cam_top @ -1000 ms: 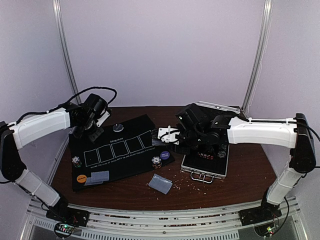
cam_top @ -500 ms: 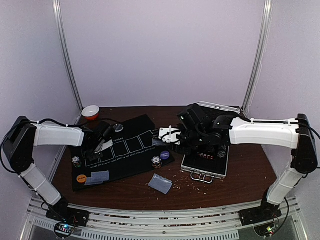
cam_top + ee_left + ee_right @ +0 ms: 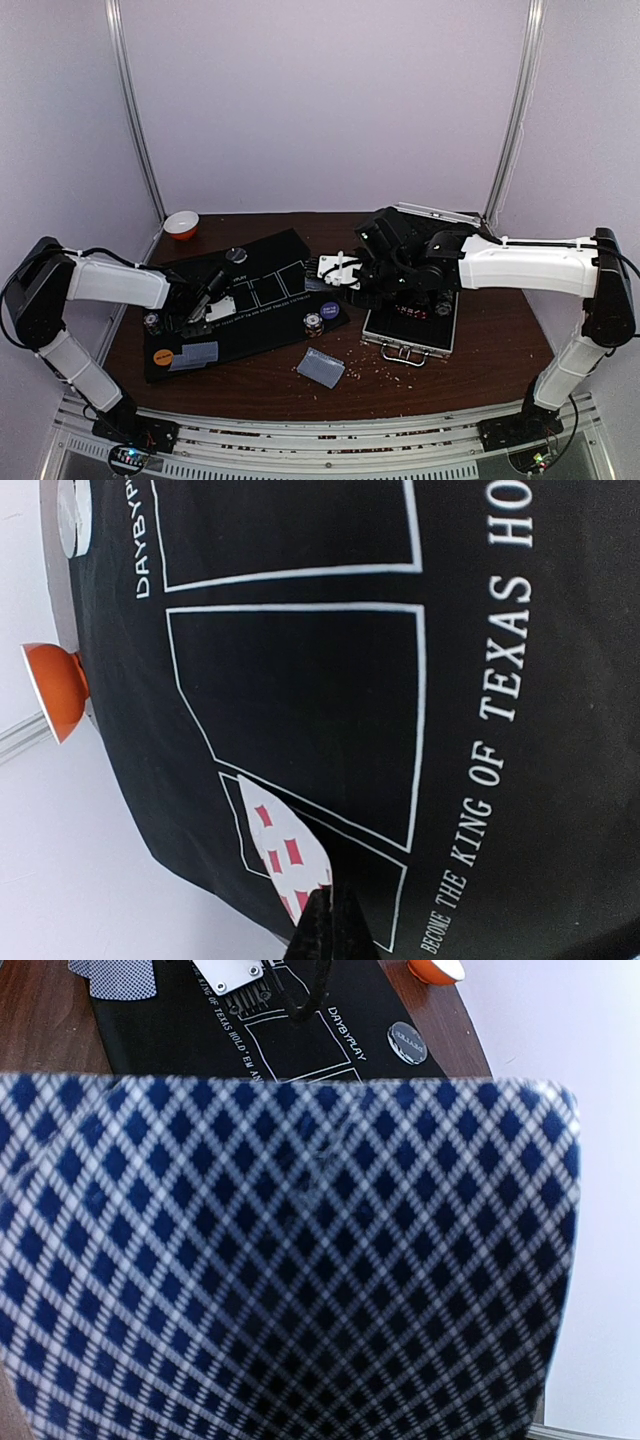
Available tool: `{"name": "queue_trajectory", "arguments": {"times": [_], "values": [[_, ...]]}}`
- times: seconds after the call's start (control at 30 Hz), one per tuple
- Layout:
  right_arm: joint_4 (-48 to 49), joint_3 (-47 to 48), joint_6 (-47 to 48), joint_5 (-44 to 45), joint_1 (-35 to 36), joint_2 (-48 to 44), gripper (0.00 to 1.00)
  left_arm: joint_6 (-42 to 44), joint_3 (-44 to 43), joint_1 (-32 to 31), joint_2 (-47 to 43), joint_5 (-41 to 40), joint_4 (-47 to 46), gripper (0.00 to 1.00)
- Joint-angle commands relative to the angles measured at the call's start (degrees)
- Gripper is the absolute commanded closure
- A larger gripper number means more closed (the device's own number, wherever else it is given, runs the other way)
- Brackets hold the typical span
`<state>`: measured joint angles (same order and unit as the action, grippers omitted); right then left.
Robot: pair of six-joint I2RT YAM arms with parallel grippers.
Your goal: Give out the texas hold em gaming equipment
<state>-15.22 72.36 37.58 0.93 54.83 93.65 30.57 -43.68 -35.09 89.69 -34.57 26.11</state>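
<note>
Left jaws: clenched on one end of a face-up card [image 3: 283, 852] with red diamond pips, held tilted low over the mat [image 3: 262, 262].
Right jaws: grasping a blue-checked card [image 3: 290, 1260], held up close before its own camera, past the mat's right edge and beside the case [image 3: 410, 325]. I cannot tell whether it is one card or several.
Card's place: over the end box [image 3: 385, 870] of the white-outlined row, at the mat's left. Whether its free end touches the cloth is unclear.
Step in hand: most likely laying this card face up in that box.
Doing it well: bring the card down until it lies flat, square its edges to the white outline, let go only once it rests, then lift straight up so it does not drag.
Risks: a thin card may cling to the jaws or skid on the cloth; the chip stack [image 3: 152, 322] just beside the arm could be knocked.
Other pieces: a second chip stack [image 3: 314, 323], an orange disc [image 3: 162, 354], a purple disc [image 3: 330, 310], a grey disc [image 3: 235, 256], face-down cards on the mat [image 3: 195, 353], and more cards on the worktop [image 3: 322, 367].
Off task: the bowl [image 3: 181, 223] at the far left.
</note>
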Motion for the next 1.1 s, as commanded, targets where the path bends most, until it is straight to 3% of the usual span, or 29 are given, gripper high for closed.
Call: {"name": "queue_trajectory", "arguments": {"times": [0.0,0.67,0.8,0.97,1.07], "values": [[0.81,-0.29,0.03,-0.55,-0.32,-1.79,0.58,0.04,0.09,0.02,1.90,0.95,0.62,1.00],[0.37,-0.55,0.19,-0.14,-0.26,-1.88,0.58,2.62,3.24,0.33,3.25,-1.32,-0.25,1.00],[0.37,-0.47,0.22,-0.14,-0.30,-1.79,0.58,3.37,3.65,0.46,3.34,-2.61,-0.80,0.95],[0.34,-0.47,0.38,0.03,-0.32,-1.93,0.58,3.15,3.28,0.54,2.91,-2.34,-0.64,0.76],[0.31,-0.46,0.39,0.21,-0.33,-1.87,0.58,2.03,2.29,0.49,2.57,-0.95,1.39,0.73]]}}
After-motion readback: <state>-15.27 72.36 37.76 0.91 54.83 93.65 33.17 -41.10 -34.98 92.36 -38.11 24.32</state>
